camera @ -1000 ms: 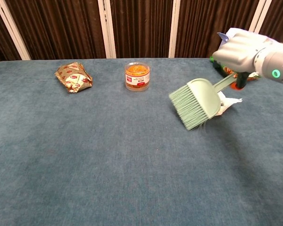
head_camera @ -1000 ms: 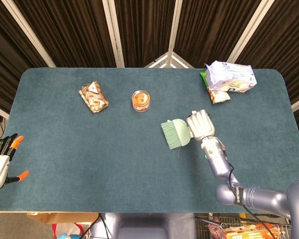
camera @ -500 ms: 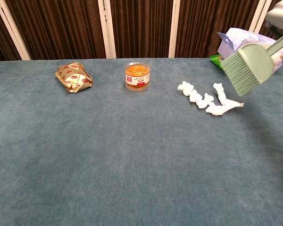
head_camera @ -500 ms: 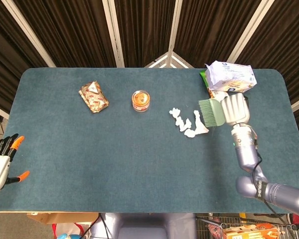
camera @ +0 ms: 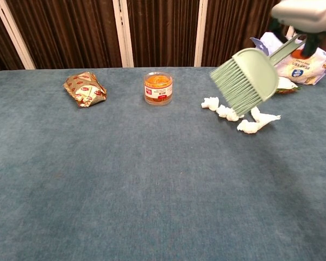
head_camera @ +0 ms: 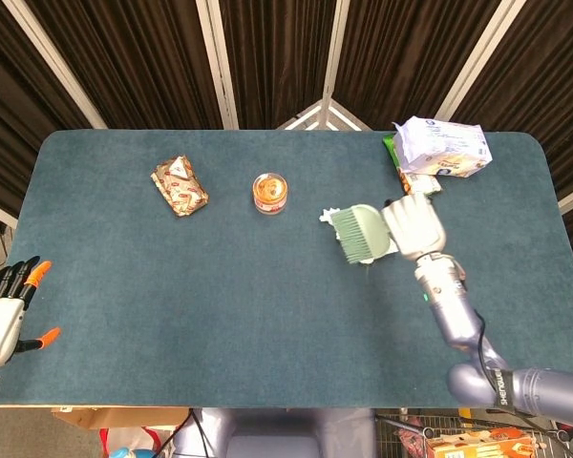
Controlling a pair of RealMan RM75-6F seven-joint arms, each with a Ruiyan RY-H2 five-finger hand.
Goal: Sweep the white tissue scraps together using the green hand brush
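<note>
The left hand (head_camera: 0, 305) is seen at the near left edge of the counter (head_camera: 172, 305). Its fingers are spread apart and nothing is held in it. The right hand (head_camera: 415, 225) is seen further in, on the right side. Its fingers are closed around the handle of the green hand brush (head_camera: 361, 234). In the chest view the brush (camera: 245, 80) is held tilted, with the bristles pointing down and to the left. The bristles are seen just above the white tissue scraps (camera: 240, 117). Whether they are touched by the bristles cannot be told. The scraps are laid in a short line on the counter, right of the middle. In the head view most of them are hidden under the brush. A small jar (head_camera: 269, 192) with an orange top is placed to the left of the scraps. A shiny wrapped snack (head_camera: 180, 185) is found further left. A white packet (head_camera: 441, 149) is seen at the far right corner, with other packs partly hidden under it.
</note>
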